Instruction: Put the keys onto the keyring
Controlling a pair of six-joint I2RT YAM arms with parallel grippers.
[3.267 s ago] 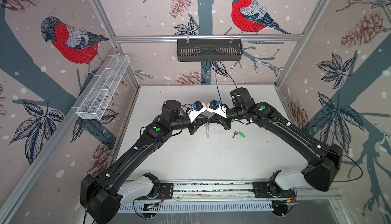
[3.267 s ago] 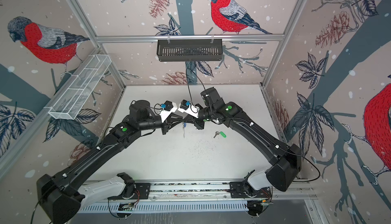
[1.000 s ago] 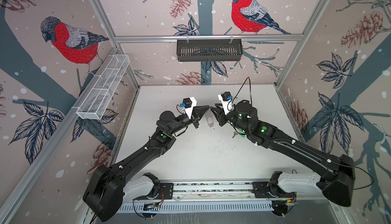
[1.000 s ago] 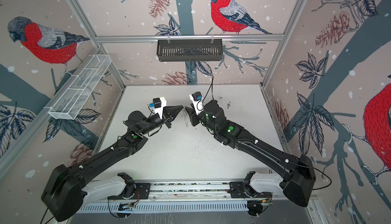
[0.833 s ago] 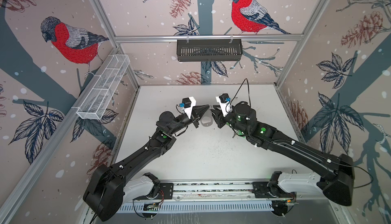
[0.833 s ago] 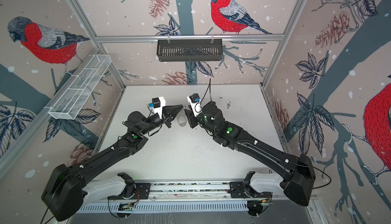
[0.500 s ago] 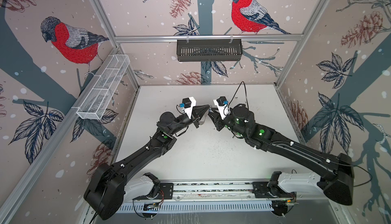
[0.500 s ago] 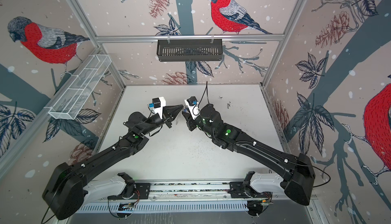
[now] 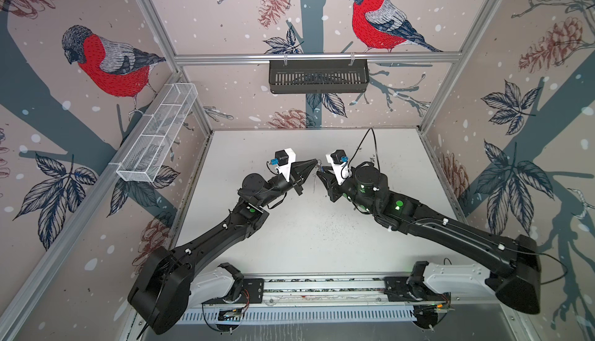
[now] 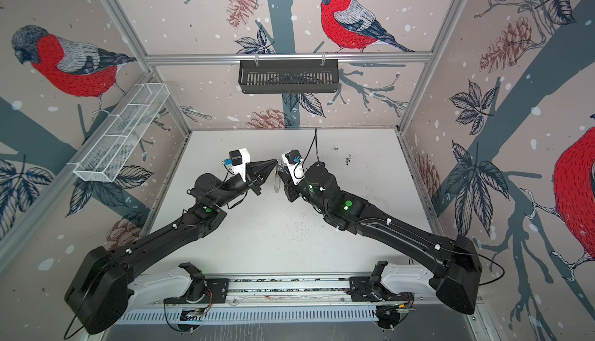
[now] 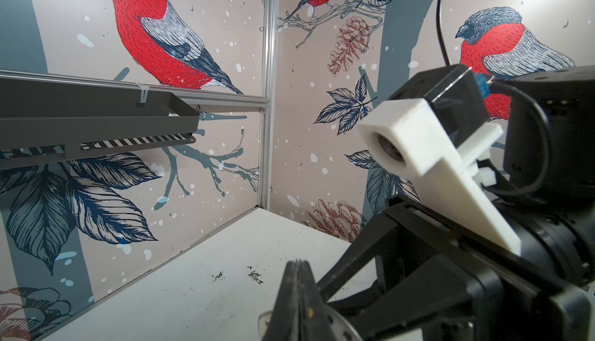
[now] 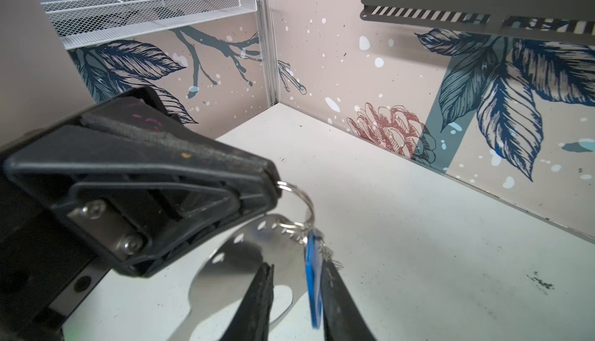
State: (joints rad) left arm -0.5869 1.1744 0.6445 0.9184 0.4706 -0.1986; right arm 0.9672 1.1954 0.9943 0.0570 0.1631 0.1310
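Two black jointed arms, left arm [image 9: 225, 230] and right arm [image 9: 450, 226], glossy white base links [image 9: 212, 286] at the silver rail [image 9: 322, 288], green status lights [image 9: 399, 203], white wrist-camera mounts [image 9: 288, 169], thin black cables [image 11: 438, 17], silver screws [image 12: 128, 244] in the triangular left hand [image 12: 273, 183]

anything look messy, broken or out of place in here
Only small dark specks scattered on the white tabletop near the back wall, like grit or scuffs. Nothing else looks spilled, broken or askew.
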